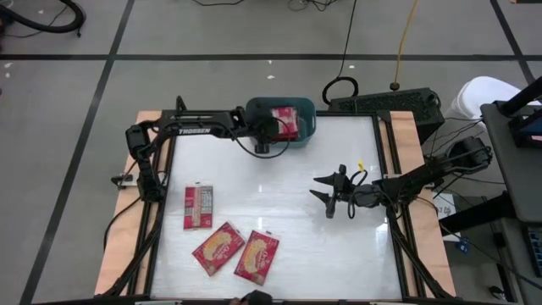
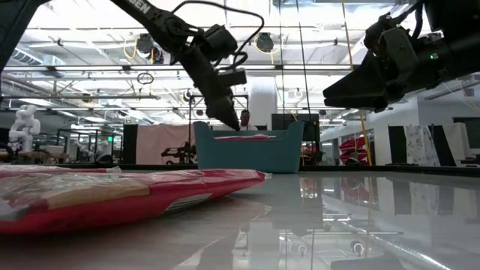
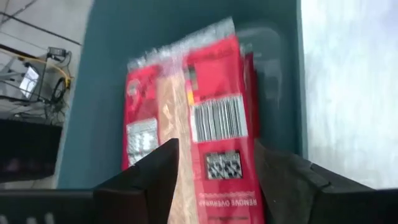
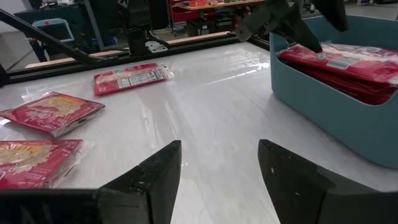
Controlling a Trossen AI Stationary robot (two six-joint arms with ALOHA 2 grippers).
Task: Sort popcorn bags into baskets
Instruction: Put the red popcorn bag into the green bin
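High view first: the left gripper (image 1: 279, 129) hangs over the teal basket (image 1: 306, 108) at the far edge of the tabletop (image 1: 356, 246), its fingers (image 3: 155, 180) spread apart and holding nothing — the top popcorn bag (image 3: 211, 124) lies loose on the stack inside the basket, barcode panel facing up. The right gripper (image 1: 329, 195) waits above the bare middle-right of the tabletop, well apart from every bag, its fingers (image 4: 149, 180) parted and empty. Three more bags lie flat near the front left — one showing a grey-white panel (image 1: 198, 207), two showing the yellow picture (image 1: 218, 248) (image 1: 257, 256), these two just beside each other.
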